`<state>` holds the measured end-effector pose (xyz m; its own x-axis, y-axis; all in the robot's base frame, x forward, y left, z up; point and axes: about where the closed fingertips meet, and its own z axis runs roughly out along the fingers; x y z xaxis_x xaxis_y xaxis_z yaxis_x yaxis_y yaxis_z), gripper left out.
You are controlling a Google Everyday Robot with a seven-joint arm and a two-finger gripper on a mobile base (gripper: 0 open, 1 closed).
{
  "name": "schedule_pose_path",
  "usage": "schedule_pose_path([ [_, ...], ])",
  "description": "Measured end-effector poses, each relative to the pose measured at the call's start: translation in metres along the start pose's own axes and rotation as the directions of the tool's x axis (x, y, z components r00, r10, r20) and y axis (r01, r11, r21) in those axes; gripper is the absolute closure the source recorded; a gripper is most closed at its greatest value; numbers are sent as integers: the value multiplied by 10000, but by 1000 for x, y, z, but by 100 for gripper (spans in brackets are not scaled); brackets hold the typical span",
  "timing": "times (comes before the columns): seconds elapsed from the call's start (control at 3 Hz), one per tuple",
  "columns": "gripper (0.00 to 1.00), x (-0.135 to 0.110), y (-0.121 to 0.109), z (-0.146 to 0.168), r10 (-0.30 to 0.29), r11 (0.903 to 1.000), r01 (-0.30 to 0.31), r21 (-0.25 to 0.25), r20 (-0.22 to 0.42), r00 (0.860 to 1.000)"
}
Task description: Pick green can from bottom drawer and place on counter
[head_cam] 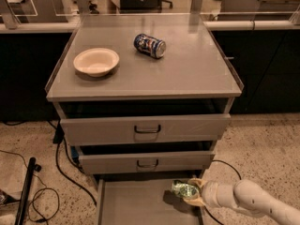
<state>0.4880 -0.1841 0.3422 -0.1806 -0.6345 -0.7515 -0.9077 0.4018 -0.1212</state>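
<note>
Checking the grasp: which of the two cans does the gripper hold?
The green can, held by the gripper in the bottom drawer; the blue can lies up on the counter.

I see the counter (187, 74) carrying a white bowl (96, 61) left and a blue can (149, 45) on its side, far-centre. The gripper (191, 192) clasps the green can (182, 189) in the bottom drawer (131, 205), right side.
</note>
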Motion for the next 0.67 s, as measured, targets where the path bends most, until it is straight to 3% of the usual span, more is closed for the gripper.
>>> schedule_pose_path([
  [0.33, 100, -20, -6, -47, -329, 9992, 334, 200, -261, 9991],
  [0.67, 100, -58, -15, -102, -1025, 9917, 1054, 737, -415, 9939],
])
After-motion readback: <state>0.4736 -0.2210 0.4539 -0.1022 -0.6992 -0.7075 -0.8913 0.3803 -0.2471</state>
